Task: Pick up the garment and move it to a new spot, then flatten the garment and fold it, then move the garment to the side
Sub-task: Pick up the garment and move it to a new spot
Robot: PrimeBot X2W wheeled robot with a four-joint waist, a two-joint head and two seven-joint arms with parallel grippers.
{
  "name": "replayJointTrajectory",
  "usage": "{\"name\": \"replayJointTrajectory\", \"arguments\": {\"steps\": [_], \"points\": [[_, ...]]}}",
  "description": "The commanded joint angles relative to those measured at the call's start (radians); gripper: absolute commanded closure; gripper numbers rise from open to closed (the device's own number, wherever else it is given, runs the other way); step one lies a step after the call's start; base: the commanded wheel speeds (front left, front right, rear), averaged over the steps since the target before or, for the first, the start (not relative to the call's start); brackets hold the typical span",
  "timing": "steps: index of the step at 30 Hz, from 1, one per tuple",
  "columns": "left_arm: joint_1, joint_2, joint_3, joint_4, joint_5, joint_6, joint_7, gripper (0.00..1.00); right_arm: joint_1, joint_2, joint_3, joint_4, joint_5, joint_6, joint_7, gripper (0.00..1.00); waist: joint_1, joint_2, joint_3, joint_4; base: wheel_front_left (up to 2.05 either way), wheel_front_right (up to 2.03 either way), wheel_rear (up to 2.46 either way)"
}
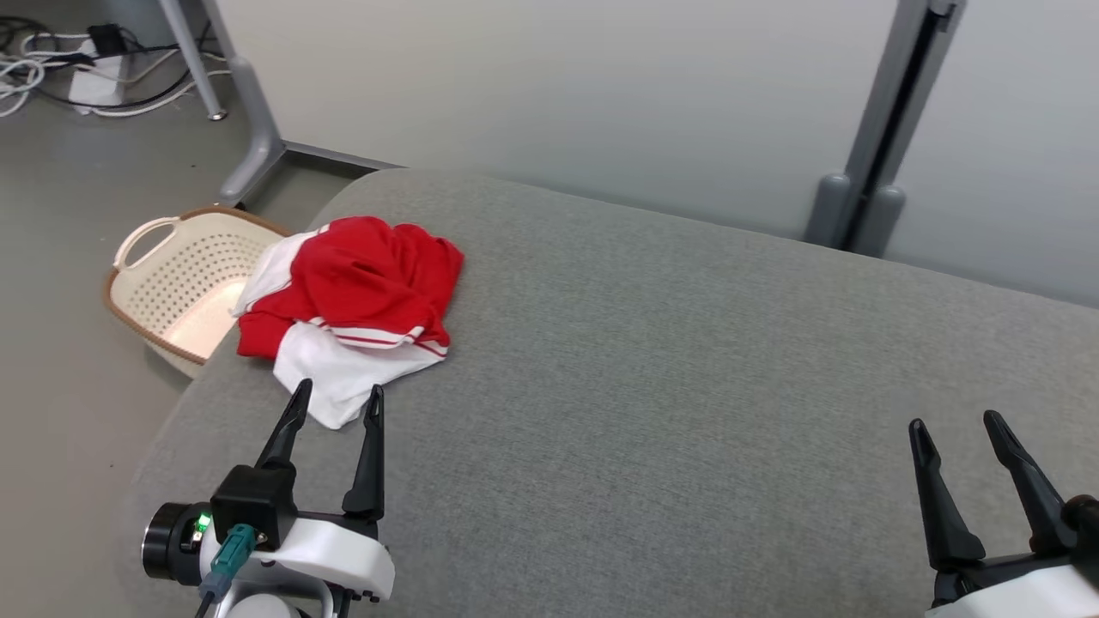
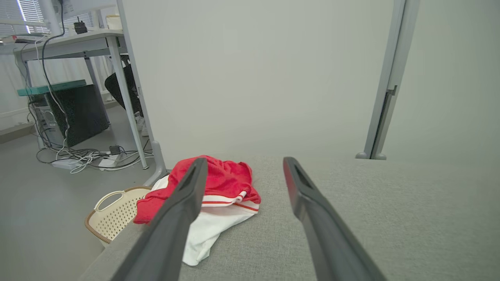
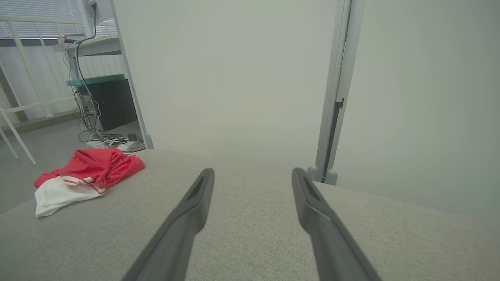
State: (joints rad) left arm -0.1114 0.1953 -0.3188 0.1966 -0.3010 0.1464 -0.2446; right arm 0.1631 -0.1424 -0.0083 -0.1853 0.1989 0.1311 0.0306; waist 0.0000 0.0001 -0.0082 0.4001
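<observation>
Item 1, garment (image 1: 352, 300): red cloth with a white panel and red-and-white striped trim; crumpled in a loose heap, unfolded; lies on the left part of the grey padded surface (image 1: 652, 378), close to its rounded far-left corner and its left edge; the white part faces the robot, the red part lies behind it.

Item 2, left gripper (image 1: 338, 390): two long dark fingers, jaws spread wide with nothing between them; in the head view the fingertips stand at either side of the near white tip of the garment; whether they touch the cloth cannot be told; in the left wrist view the garment sits ahead and behind the left-hand finger (image 2: 183, 207).

Item 3, right gripper (image 1: 955, 422): at the lower right of the head view, over bare grey fabric; jaws spread wide, empty; well apart from the garment, which shows far to the left in the right wrist view.

Item 4, basket (image 1: 163, 283): cream, perforated, brown rim, looped handle; on the floor just beside the left edge of the padded surface, below the garment.

Item 5, surroundings: pale partition (image 1: 558, 94) behind the surface, with a grey upright post (image 1: 884, 129); grey desk leg (image 1: 249, 129) and a tangle of cables (image 1: 26, 77) on the floor at far left; a black computer tower (image 2: 78, 113) under the desk in the left wrist view.
</observation>
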Motion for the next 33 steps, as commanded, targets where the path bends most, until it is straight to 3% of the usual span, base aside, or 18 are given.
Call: {"name": "replayJointTrajectory", "arguments": {"steps": [1,7,22,28,33], "points": [[-0.013,0.003,0.004,0.005,-0.005,-0.002,-0.004,0.0,-0.006,-0.006,0.002,-0.008,-0.003,-0.001,0.005,0.0,0.0,-0.0001,0.004,0.066,0.0,0.0,0.0],[-0.015,0.003,0.012,0.01,-0.008,0.002,-0.012,0.0,-0.008,-0.009,0.008,-0.012,-0.008,-0.001,0.012,0.0,0.0,-0.0001,0.007,0.119,0.0,0.0,0.0],[-0.049,-0.013,0.023,0.017,-0.001,0.011,-0.019,0.0,-0.029,-0.02,0.013,-0.018,-0.004,-0.001,0.03,0.0,0.0,-0.0001,0.038,0.124,0.0,0.0,0.0],[-0.12,-0.04,0.031,0.06,-0.015,-0.008,-0.02,0.0,-0.053,-0.043,0.013,-0.057,-0.006,-0.001,0.053,0.0,0.0,-0.0001,0.107,0.089,0.0,0.0,0.0],[-0.234,-0.062,0.051,0.144,-0.031,-0.027,-0.02,0.0,-0.103,-0.087,0.016,-0.111,-0.002,0.0,0.085,0.0,0.0,-0.0001,0.228,0.027,0.0,0.0,0.0]]}}
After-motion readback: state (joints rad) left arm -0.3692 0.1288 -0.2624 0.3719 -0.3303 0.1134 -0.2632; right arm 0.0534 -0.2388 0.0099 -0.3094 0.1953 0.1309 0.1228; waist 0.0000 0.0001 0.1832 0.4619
